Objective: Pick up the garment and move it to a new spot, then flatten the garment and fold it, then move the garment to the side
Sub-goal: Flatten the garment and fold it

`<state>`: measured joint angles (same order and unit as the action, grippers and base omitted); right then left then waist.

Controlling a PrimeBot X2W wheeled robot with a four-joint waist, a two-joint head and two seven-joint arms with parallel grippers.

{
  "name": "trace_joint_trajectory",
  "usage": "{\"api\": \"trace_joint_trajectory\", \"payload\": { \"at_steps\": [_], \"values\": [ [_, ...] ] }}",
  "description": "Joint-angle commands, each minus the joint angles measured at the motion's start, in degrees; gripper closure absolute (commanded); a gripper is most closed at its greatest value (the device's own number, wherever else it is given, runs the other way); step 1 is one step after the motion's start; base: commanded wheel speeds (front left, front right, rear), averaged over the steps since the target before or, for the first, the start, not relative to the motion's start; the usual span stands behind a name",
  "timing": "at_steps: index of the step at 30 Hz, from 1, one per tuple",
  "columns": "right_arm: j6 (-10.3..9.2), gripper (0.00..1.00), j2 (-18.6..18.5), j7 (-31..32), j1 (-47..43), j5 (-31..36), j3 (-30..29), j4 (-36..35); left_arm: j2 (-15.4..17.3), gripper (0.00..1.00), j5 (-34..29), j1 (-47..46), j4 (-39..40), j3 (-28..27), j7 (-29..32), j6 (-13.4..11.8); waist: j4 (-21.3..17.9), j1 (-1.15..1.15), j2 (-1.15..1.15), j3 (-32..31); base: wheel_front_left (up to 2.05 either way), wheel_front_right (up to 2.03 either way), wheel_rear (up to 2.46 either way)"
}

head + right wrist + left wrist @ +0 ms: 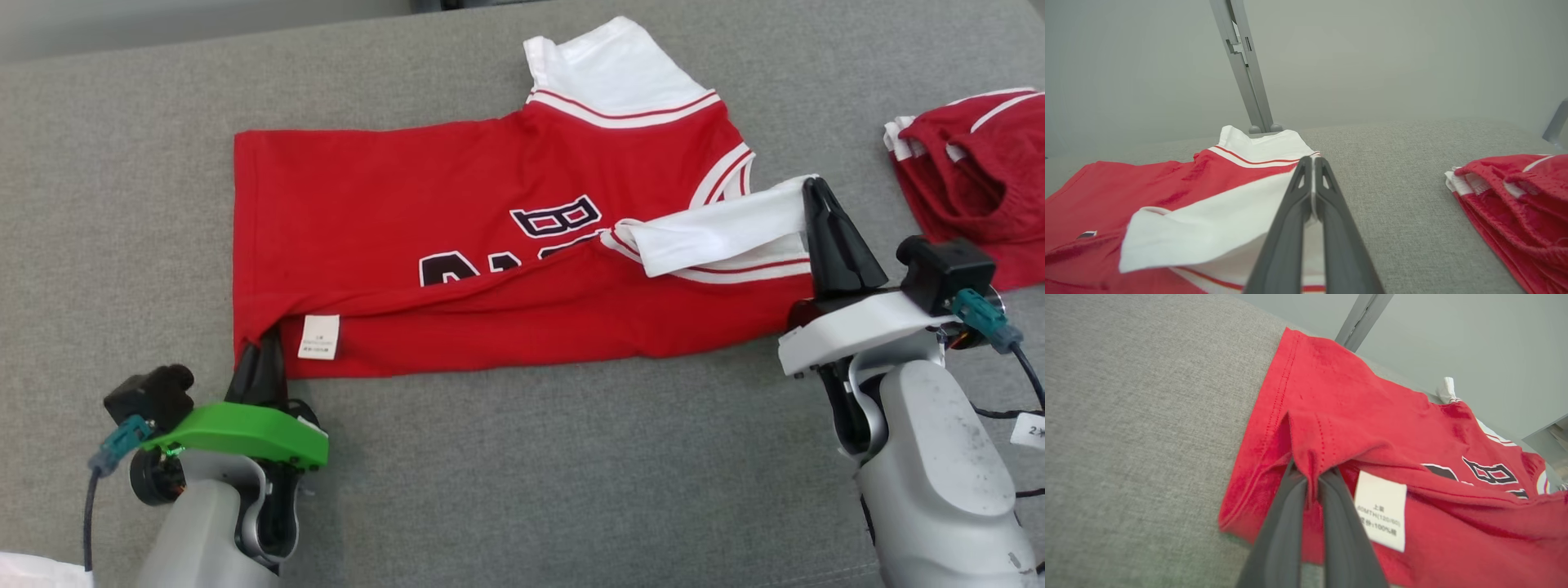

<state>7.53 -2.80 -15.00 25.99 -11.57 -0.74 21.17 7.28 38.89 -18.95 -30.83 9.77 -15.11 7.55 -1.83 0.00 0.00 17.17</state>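
The garment is a red jersey with white sleeves and dark letters, spread sideways on the grey surface, its near long edge doubled over toward the far side. A white label shows on that doubled edge. My left gripper is shut on the garment's hem corner, red cloth pinched between its dark fingers. My right gripper is shut on the white sleeve, whose edge runs between the closed fingertips.
A second red and white garment lies bunched at the right edge of the grey cushion, also in the right wrist view. A grey metal post rises behind the far edge.
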Motion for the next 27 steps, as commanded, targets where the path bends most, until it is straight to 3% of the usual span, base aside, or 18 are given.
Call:
{"api": "trace_joint_trajectory", "payload": {
  "at_steps": [1,2,3,4,17,27],
  "values": [
    [-0.09,1.00,-0.3,-0.2,1.0,0.2,-0.2,1.4,0.6,0.87,0.1,-1.5,-0.4,-1.1,0.0,-0.2,0.6,0.00,0.00,2.7,0.00,0.00,0.00],
    [-0.10,0.71,-0.3,-0.2,1.3,0.3,-0.5,2.1,0.5,0.24,-0.3,-1.7,-0.7,-1.6,0.0,-0.2,0.6,0.00,0.00,2.9,0.00,0.00,0.00],
    [-0.09,0.08,-0.3,-0.2,1.9,0.7,-0.3,2.3,0.2,0.00,-0.7,-1.9,-1.0,-2.1,0.0,-0.2,0.6,0.00,0.00,3.1,0.00,0.00,0.00],
    [-0.09,0.00,-0.2,-0.2,2.0,1.2,-0.3,2.2,0.0,0.00,-1.1,-2.0,-1.2,-2.7,0.0,-0.2,0.7,0.00,0.00,3.2,0.00,0.00,0.00],
    [-0.09,0.00,-0.2,-0.2,-6.9,5.3,-1.2,-2.5,-2.3,0.00,-7.6,2.5,-1.0,-8.2,0.1,-0.2,0.3,0.00,0.00,3.3,0.00,0.00,0.00],
    [-0.09,0.00,-0.2,-0.2,-8.1,8.8,-2.7,5.7,-1.7,0.00,-11.2,2.1,-8.3,-5.5,0.5,-0.2,0.1,0.00,0.00,2.9,0.00,0.00,0.00]
  ]
}}
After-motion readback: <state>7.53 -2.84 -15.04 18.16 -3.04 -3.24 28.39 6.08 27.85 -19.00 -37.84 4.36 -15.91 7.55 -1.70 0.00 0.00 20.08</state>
